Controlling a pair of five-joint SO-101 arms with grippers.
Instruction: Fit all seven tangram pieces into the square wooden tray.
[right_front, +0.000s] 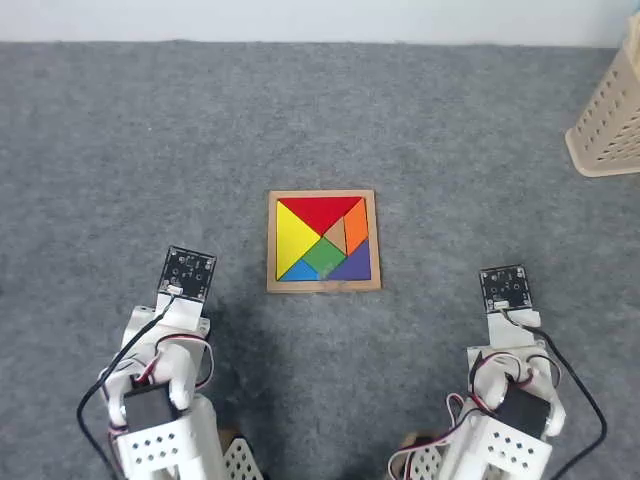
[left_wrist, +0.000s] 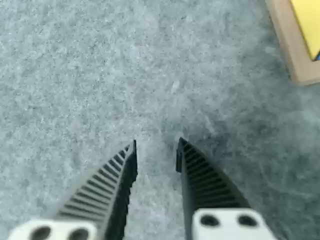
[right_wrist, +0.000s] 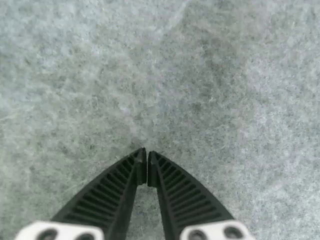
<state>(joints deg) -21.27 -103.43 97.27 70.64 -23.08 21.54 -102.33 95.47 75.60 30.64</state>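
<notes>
Seven tangram pieces (right_front: 322, 240) sit in the square wooden tray (right_front: 272, 240) at frame centre, flush as far as we can judge. The risk we see is an arm sweeping across the grey felt (right_front: 450, 150) and jolting the tray, lifting a piece. Our left gripper (left_wrist: 157, 147) hangs slightly parted and empty; the right gripper (right_wrist: 147, 152) is pinched closed on nothing.

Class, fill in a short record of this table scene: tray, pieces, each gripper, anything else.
Tray: square, wooden, mid-table on grey carpet
Pieces: seven, all lying flat inside, filling the square
Left gripper: open a little, empty, over carpet near a tray corner
Right gripper: shut, empty, over bare carpet
Other: pale basket at the far right edge
</notes>
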